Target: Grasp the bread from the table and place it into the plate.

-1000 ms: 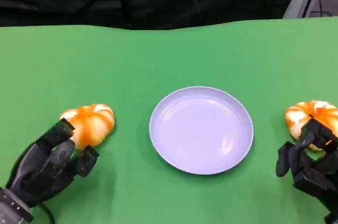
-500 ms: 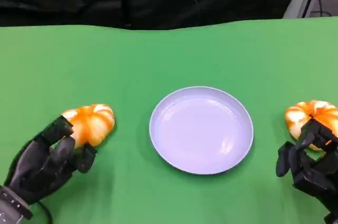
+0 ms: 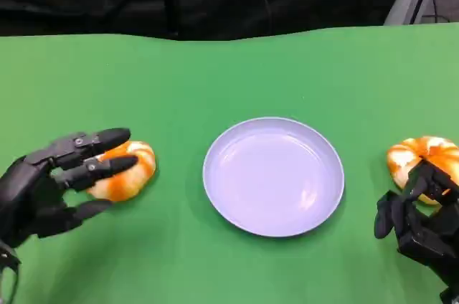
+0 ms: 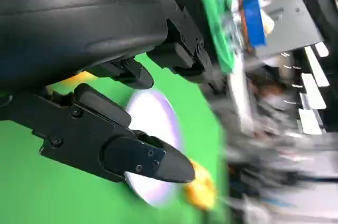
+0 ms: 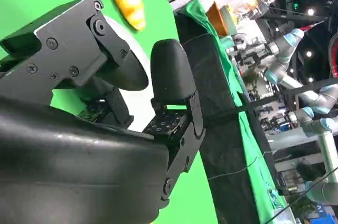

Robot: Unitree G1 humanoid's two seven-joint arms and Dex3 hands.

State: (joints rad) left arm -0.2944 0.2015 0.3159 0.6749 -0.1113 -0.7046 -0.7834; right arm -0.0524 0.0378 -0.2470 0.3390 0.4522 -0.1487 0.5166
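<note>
Since the earlier frames, the left hand (image 3: 54,186) has rotated and spread its fingers (image 3: 97,139), which now extend flat over the left bread roll (image 3: 128,175); this hand grasps nothing, the roll resting on the green table (image 3: 229,74) beneath the fingers. Right hand (image 3: 422,221), unchanged, hangs with fingers curled just in front of the right bread roll (image 3: 423,155), holding nothing. Both rolls lie on the table, flanking the pale blue plate (image 3: 273,176).
</note>
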